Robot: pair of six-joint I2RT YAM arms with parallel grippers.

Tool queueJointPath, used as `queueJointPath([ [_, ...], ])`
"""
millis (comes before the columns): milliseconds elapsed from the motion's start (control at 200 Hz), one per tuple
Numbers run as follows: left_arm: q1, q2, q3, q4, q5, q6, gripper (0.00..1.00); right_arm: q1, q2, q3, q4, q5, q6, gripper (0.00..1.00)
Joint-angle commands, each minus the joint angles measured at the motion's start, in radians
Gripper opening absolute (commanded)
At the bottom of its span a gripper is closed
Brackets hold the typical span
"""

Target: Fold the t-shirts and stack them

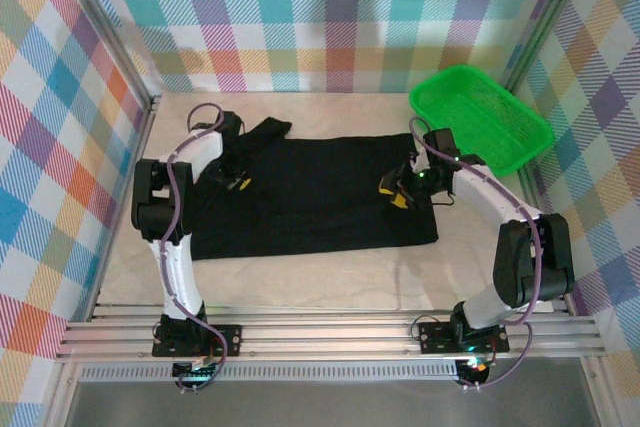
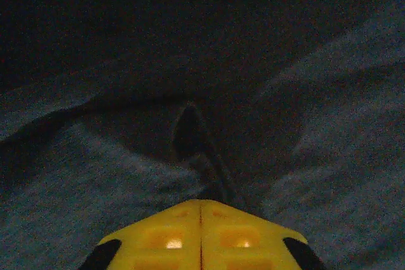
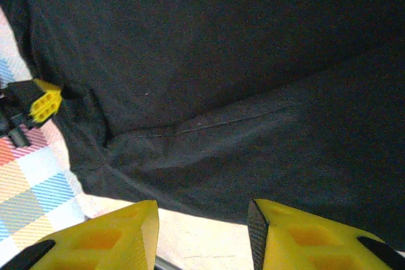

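Top external view shows a pale table [image 1: 300,277] with 1 black t-shirt [image 1: 320,197] lying flat in the middle of it. The shirt is folded in half lengthwise, and a bit of cloth pokes out at its far left corner. A green basket [image 1: 480,125] sits at the far right, near the shirt but not touching it.

The left gripper [image 1: 237,183] is down on the left part of the shirt. In the left wrist view its 2 yellow fingers [image 2: 171,238] are pressed together, and a small ridge of t-shirt [image 2: 285,93] cloth runs up from their tips, so it looks clamped on the shirt. The right gripper [image 1: 395,194] is over the right part. In the right wrist view its 2 fingers [image 3: 114,232] are apart, with nothing between them, just short of the edge of the t-shirt [image 3: 221,61].

I think the first fold is already done. Next, the right gripper should go forward and pinch that edge. Then both can lift and lay the cloth over.

The left wrist view is very dark. I cannot tell which end is the neck.
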Motion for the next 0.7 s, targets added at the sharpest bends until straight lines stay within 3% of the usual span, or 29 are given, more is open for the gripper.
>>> queueJointPath([
  [0, 0.011, -0.206, -0.066, -0.058, -0.047, 0.019, 0.11, -0.015, 0.018, -0.002, -0.070, 0.076, 0.002, 0.42],
  [125, 0.027, -0.359, -0.271, -0.021, 0.007, -0.019, 0.09, -0.014, 0.080, 0.013, -0.102, 0.120, -0.003, 0.39],
  [280, 0.060, -0.375, -0.486, 0.059, 0.101, -0.068, 0.04, 0.008, 0.202, 0.054, -0.158, 0.160, -0.016, 0.35],
  [475, 0.140, -0.360, -0.584, 0.052, 0.032, -0.063, 0.03, 0.075, 0.285, 0.072, -0.241, 0.228, -0.020, 0.35],
  [695, 0.240, -0.420, -0.624, -0.030, -0.050, 0.011, 0.03, 0.147, 0.207, -0.045, -0.258, 0.232, 0.038, 0.36],
])
